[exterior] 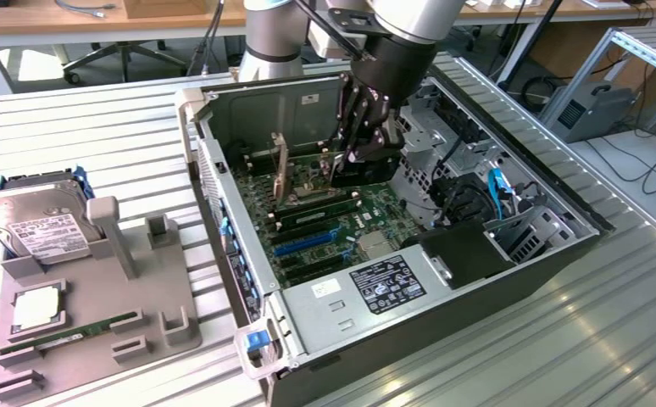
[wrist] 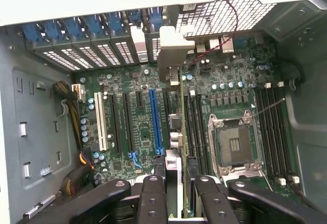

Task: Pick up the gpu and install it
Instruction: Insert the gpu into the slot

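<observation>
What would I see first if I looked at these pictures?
The big open grey computer case in the middle, its green circuit board showing. A black robot tool reaches inside, gripping a thin dark card with a silver bracket on edge above the board. On the exterior view's left lies a silver hard drive.

The gripper point(wrist: 176, 185) clasps the gpu point(wrist: 171, 55) edge-on above the motherboard point(wrist: 127, 132)

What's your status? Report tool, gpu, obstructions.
Tool shut on gpu, inside the open case. On edge above the motherboard, bracket toward rear slot covers. Nothing seen blocking beneath it.
</observation>
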Robot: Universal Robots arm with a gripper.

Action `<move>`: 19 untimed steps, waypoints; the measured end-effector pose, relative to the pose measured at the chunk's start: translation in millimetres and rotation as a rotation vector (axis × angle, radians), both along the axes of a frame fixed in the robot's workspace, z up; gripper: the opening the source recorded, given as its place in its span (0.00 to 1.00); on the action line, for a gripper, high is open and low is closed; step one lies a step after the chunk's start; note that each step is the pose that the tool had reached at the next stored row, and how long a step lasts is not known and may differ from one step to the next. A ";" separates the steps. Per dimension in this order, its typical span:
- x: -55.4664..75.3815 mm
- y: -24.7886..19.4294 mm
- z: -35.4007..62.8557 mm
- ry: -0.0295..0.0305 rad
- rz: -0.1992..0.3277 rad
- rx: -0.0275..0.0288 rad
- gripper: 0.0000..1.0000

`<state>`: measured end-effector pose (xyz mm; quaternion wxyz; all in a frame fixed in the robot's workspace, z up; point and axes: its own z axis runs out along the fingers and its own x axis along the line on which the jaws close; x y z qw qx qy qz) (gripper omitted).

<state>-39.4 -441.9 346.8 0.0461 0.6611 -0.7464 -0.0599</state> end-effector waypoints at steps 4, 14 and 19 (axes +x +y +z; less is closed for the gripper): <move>0.0 0.0 0.0 0.0000 0.005 0.0001 0.27; 0.0 0.0 0.0 0.0000 0.019 0.0000 0.27; 0.0 0.0 0.0 0.0000 0.025 0.0000 0.27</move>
